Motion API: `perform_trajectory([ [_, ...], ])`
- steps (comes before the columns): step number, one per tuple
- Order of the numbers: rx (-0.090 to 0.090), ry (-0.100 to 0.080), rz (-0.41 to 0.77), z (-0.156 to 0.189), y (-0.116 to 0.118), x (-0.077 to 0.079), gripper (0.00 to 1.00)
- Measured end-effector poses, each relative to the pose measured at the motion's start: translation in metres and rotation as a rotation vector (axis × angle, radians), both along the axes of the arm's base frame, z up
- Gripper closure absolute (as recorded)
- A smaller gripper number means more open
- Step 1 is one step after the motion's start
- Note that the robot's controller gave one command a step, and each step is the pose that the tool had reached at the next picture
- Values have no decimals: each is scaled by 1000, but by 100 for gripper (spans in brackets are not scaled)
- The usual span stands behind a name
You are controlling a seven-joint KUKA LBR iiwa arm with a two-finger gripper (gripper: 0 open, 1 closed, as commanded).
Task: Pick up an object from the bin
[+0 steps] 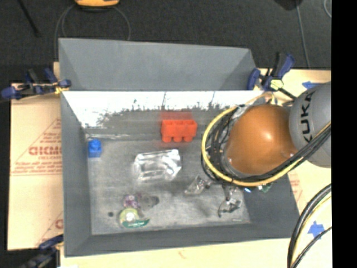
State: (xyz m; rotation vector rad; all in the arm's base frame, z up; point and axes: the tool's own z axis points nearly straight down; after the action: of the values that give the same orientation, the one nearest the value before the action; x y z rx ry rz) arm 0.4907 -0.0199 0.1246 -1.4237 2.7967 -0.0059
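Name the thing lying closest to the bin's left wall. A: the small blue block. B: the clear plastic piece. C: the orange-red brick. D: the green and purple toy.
A: the small blue block sits right by the left wall of the bin, and the other things lie further right.

Reaches in from the right with arm (pixel 313 128). Carries orange cover (pixel 259 138) on the wrist, looped by yellow and black cables (pixel 211 163). Points gripper (pixel 213 196) downward, below the cover. Holds fingers (pixel 229 205) spread well apart.
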Motion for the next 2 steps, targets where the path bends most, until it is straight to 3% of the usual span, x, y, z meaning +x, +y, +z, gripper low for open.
perform_trajectory([
  [1,0,-5,4,-3,-72,106,0],
  [2,7,-13,85,-49,-113,144,0],
])
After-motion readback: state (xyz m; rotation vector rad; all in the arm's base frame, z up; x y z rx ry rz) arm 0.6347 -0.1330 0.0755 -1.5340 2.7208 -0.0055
